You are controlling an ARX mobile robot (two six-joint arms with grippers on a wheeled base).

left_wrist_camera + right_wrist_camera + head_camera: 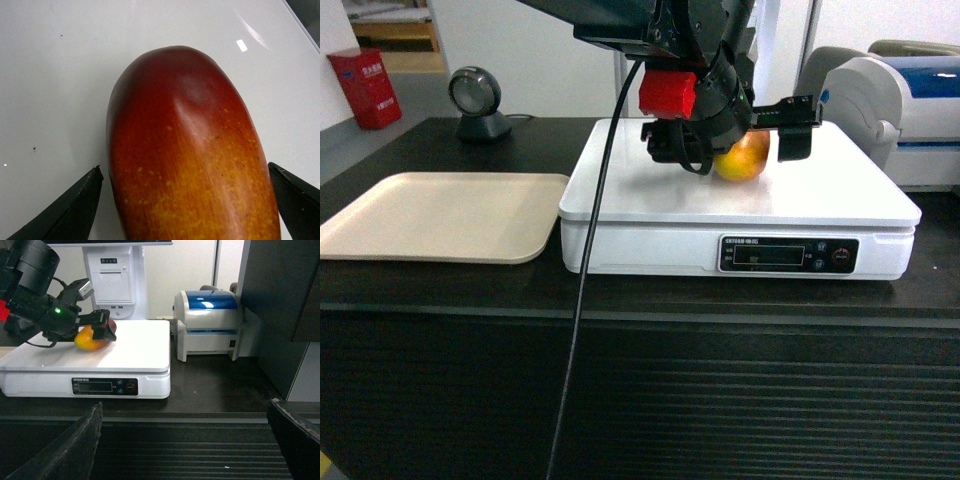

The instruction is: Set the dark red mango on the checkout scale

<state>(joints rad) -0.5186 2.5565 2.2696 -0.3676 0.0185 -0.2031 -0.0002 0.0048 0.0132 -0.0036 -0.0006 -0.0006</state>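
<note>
Resting on the scale (650,185), glossy red-to-orange mango (187,150), left jaws open astride it

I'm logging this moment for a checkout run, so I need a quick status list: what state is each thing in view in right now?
dark red mango: lying on the scale top, between the left gripper's fingers.
scale: on the checkout, display dark.
left gripper: open, fingers clear of the mango's sides.
right gripper: open, empty, in front of the checkout.
beige tray: flat, nothing on it.
printer: lid closed.
</note>
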